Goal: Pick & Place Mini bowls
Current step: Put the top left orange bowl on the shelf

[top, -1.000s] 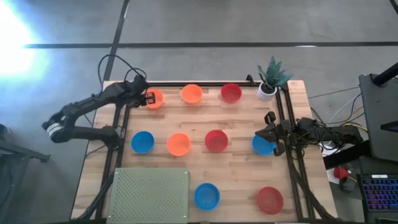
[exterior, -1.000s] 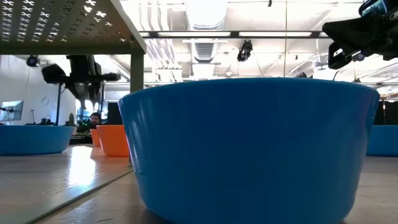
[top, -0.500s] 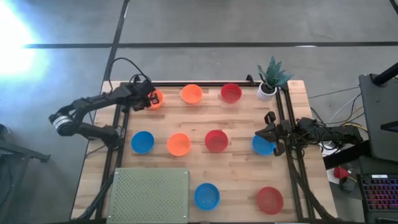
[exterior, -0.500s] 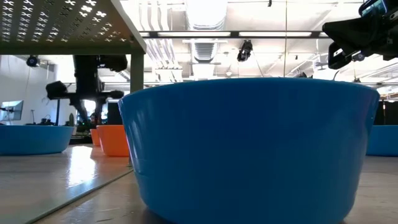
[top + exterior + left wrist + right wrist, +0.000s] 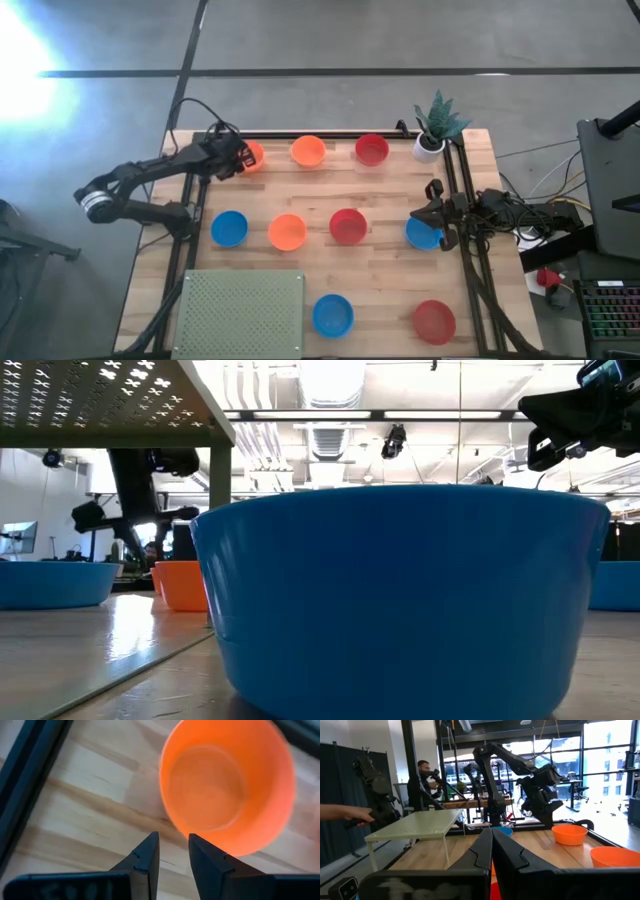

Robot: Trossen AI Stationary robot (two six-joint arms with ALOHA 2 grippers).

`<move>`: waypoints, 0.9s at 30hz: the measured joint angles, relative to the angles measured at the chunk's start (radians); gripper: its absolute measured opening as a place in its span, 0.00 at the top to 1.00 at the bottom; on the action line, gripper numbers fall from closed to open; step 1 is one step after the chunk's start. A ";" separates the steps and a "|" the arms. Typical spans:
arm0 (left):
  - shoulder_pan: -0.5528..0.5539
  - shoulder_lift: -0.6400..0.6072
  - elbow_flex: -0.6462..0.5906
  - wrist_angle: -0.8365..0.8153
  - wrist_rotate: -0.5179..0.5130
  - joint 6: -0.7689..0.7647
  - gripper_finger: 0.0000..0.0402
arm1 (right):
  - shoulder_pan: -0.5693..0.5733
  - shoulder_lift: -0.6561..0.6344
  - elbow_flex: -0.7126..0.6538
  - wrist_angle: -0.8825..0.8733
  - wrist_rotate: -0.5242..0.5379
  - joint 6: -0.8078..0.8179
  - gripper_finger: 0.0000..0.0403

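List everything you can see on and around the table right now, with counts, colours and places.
orange mini bowls: three, orange; two in the far row, one in the middle row
red mini bowls: three, red; far row, middle row, near right corner
blue mini bowls: three, blue; two in the middle row, one near the front
perforated stand: one, pale green, near left corner
plant pot: one, white with green plant, far right corner
people: two, in the room around the table
left gripper: open, at the far-left orange bowl
right gripper: shut, at the right edge by a blue bowl
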 joint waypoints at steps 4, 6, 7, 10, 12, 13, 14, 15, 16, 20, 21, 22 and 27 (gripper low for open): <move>0.000 -0.034 0.009 0.002 -0.031 0.014 0.76 | 0.000 0.000 0.000 0.000 0.000 0.000 0.98; 0.004 -0.042 0.010 0.007 -0.054 0.016 0.76 | 0.000 0.000 0.000 0.000 0.000 -0.008 0.98; 0.006 -0.043 0.010 0.006 -0.056 0.017 0.76 | 0.000 0.000 0.000 0.000 0.000 -0.019 0.98; 0.007 -0.038 -0.009 0.005 -0.057 0.015 0.76 | 0.000 0.000 0.000 0.000 0.001 -0.047 0.98; 0.007 -0.031 -0.025 0.006 -0.049 0.001 0.76 | 0.000 0.000 0.000 0.000 0.005 -0.056 0.98; 0.007 -0.029 -0.031 0.008 -0.047 -0.004 0.76 | 0.000 0.000 0.000 0.000 0.009 -0.056 0.98; 0.007 -0.029 -0.037 0.021 -0.050 -0.004 0.76 | 0.000 0.000 0.000 0.000 0.017 -0.055 0.98; 0.007 -0.028 -0.042 0.037 -0.061 0.007 0.76 | 0.000 0.000 0.000 0.000 0.024 -0.052 0.98; 0.007 -0.028 -0.048 0.060 -0.071 0.025 0.76 | 0.000 0.000 0.000 0.000 0.027 -0.053 0.98; 0.007 -0.028 -0.054 0.116 -0.080 0.039 0.76 | 0.000 0.000 0.000 0.000 0.027 -0.052 0.98; 0.007 -0.028 -0.054 0.121 -0.080 0.037 0.76 | 0.000 0.000 0.000 0.000 0.027 -0.052 0.98; 0.007 -0.028 -0.054 0.123 -0.080 0.035 0.76 | 0.000 0.000 0.000 0.000 0.027 -0.053 0.98; 0.007 -0.024 -0.063 0.123 -0.079 0.006 0.76 | 0.000 0.000 0.000 0.000 0.027 -0.052 0.98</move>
